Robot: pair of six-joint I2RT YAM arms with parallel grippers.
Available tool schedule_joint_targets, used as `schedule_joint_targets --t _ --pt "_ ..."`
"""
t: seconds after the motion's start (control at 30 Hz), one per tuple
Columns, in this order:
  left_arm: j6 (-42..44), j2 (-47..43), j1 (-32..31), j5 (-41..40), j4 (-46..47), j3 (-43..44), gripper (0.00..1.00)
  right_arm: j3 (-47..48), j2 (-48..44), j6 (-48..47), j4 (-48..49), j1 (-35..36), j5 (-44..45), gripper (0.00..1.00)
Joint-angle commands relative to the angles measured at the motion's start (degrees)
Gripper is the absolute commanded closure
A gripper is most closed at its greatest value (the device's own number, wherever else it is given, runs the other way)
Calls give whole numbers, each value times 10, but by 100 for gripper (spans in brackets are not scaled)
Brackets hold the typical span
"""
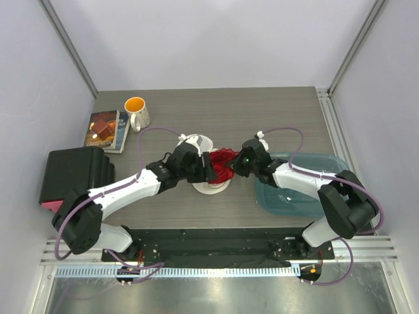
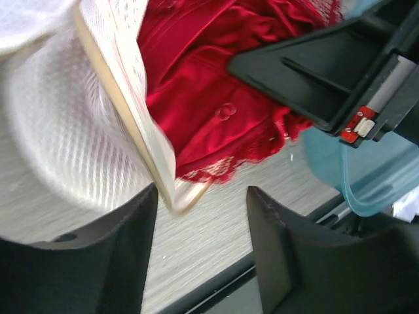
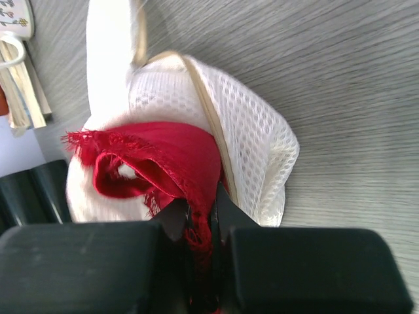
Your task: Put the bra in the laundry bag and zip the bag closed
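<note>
On table, laundry bag mouth rightward, right pincer clenching bra, left pincer released

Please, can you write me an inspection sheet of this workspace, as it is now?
Surface: grey wood-grain table.
Job's things: white mesh bag unzipped, mouth open; red bra partly in it, lace edge hanging out.
Clutter: mug, books, black case, teal tub.
Grippers: left claw open at the bag's rim, holding nothing; right claw shut on the bra.
Cables: a purple cable loops over each arm.
Surroundings: white walls with metal bars; nothing else seen.
</note>
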Motion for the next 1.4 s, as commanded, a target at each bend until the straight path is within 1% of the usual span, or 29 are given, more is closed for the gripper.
schedule_joint_targets --t 0.0,0.13,0.2,0.23,0.27,0.33,0.37,0.43,0.47,0.53,0.57,0.63,0.67,0.73,0.77,0.83,0.93,1.03,1.1,1.17,1.27,1.3,1.33,1.37 --pt "8 -88 -2 -101 -54 -23 41 4 -32 -43 8 2 22 99" --pt "-27 -153 -2 -149 -79 -65 40 7 -30 -62 6 2 18 99" --pt "-54 -167 3 -163 -86 -90 44 10 -31 -68 2 2 16 99" --pt "-61 -168 7 -167 -77 -99 45 13 -30 -75 0 2 14 99" --pt "-68 -167 12 -159 -68 -117 47 15 -26 -80 0 2 8 99" --pt "-86 -152 37 -132 -42 -129 48 33 -15 -96 -6 3 -8 98" --pt "-90 -144 45 -128 -37 -135 48 43 -4 -114 -15 2 -34 99" --pt "-94 -128 68 -128 -29 -138 48 60 2 -129 -31 2 -48 99" --pt "-95 -125 73 -132 -23 -145 50 63 3 -138 -34 2 -56 99" --pt "-95 -121 91 -121 6 -153 55 70 3 -151 -36 2 -65 99" --pt "-93 -112 94 -118 14 -155 59 72 4 -163 -39 1 -71 99" --pt "-86 -92 96 -115 18 -146 65 85 11 -175 -46 -1 -90 99" --pt "-82 -63 96 -110 13 -129 71 89 15 -181 -53 -2 -98 99" --pt "-77 -36 96 -101 14 -116 75 98 25 -194 -54 -5 -119 99" --pt "-78 -11 96 -96 19 -113 80 101 29 -197 -55 -6 -125 99" --pt "-80 10 96 -92 43 -114 86 108 39 -204 -58 -9 -138 99" --pt "-78 51 96 -95 57 -107 91 114 51 -213 -61 -11 -154 99" --pt "-80 73 96 -80 87 -105 96 126 65 -226 -72 -12 -174 99" --pt "-80 80 95 -76 107 -102 96 135 90 -225 -69 -11 -189 99" --pt "-73 81 95 -78 106 -91 97 139 108 -217 -59 -11 -190 99" --pt "-58 59 94 -111 65 -77 96 145 114 -223 -61 -11 -169 99" --pt "-52 43 94 -121 42 -77 92 147 110 -226 -64 -11 -164 99" --pt "-46 12 94 -142 31 -82 77 149 108 -230 -73 -12 -157 99" --pt "-42 -7 94 -149 23 -85 68 152 106 -239 -79 -12 -146 99"
